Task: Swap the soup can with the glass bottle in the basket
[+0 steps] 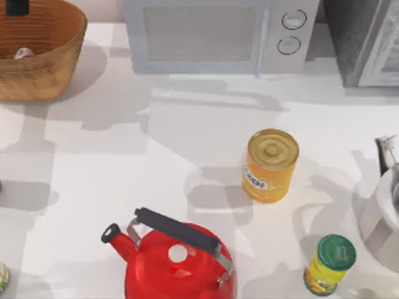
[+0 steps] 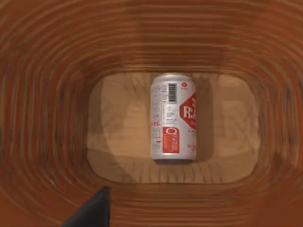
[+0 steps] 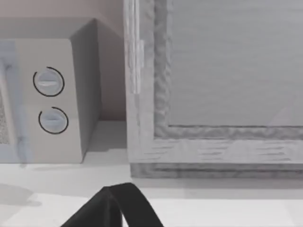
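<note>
One can [image 2: 173, 117] flat on its side on the basket [image 2: 42, 118] floor, straight below the left fingers [image 2: 92, 213], long axis level. Left arm far nearer; right fingers [image 3: 118, 205] well apart, facing the microwave [image 3: 47, 94]. Open or closed: cannot tell, either side.

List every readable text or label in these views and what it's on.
Drink can lying in the basket: big white letters "RA", cut off by the can's curve; a barcode and fine print, too small to read.
Big yellow can: blue label band, blurred, unreadable.
Green-lidded can: label unreadable.
Microwave: two dials, no readable marks.
Red kettle: no text.
</note>
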